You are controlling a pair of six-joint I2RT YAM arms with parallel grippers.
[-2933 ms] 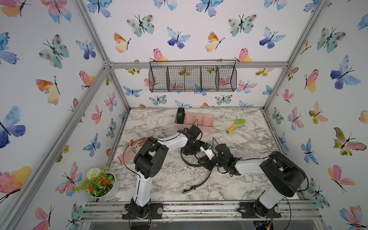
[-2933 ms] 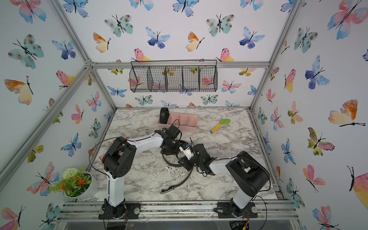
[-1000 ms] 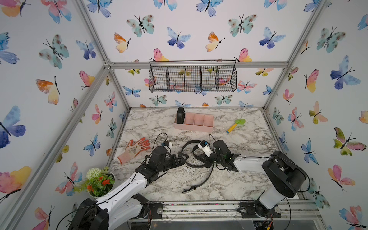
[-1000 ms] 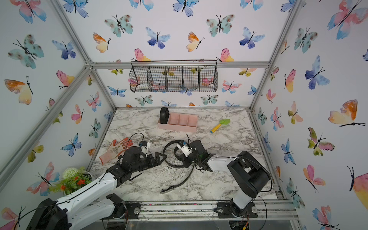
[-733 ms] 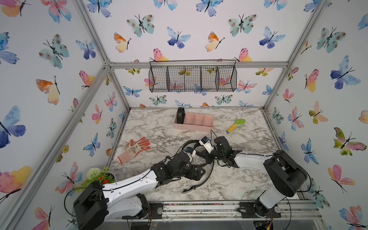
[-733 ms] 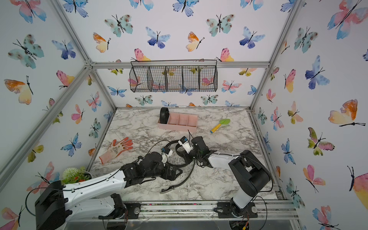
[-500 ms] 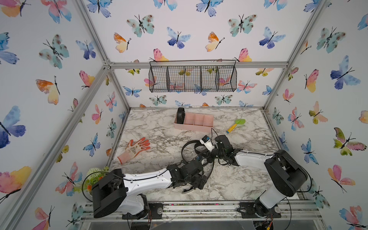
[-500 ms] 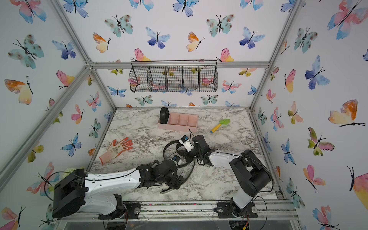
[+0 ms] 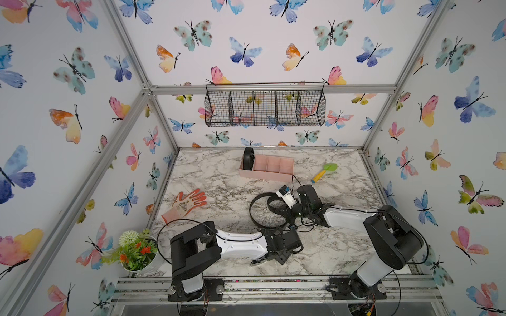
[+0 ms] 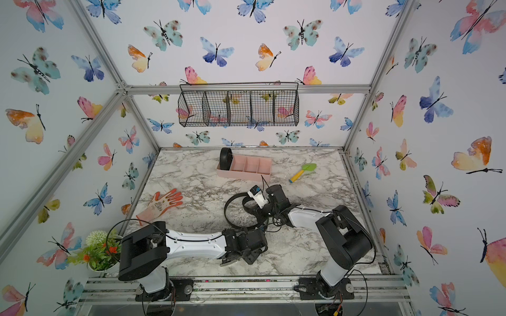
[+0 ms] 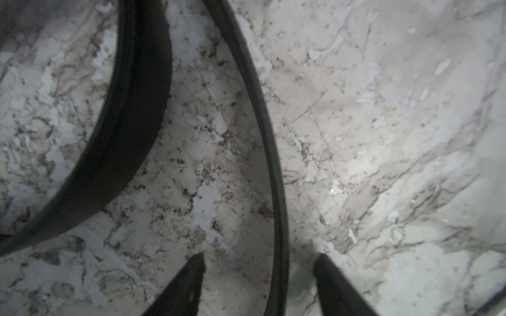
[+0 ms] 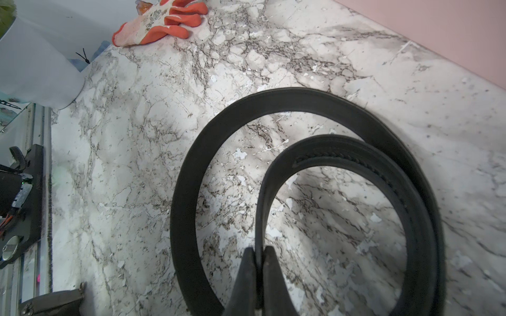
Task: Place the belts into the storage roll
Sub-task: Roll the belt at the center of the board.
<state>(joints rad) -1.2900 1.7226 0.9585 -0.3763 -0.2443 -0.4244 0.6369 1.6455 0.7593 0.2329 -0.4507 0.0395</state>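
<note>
1. Near the front edge of the white marble-patterned surface (image 9: 342,246), the left hand (image 11: 258,261) is partly spread. Its fingertips straddle the tail of the loose black leather-like belt (image 11: 273,164), with a gap on each side.
2. Mid-surface, this belt stands on edge in two loops. The right hand (image 12: 258,254) is pinched tight on the inner loop's strap.
3. An orange-and-white work glove (image 9: 187,203) lies near the left edge.
4. Near the far edge sits the long pale pink plastic four-compartment tray (image 9: 269,176). A tightly coiled second black belt (image 9: 248,158) stands in its end compartment nearest the left edge.
5. A green-and-yellow toy shovel (image 9: 324,171) lies beside the tray, toward the right edge.
</note>
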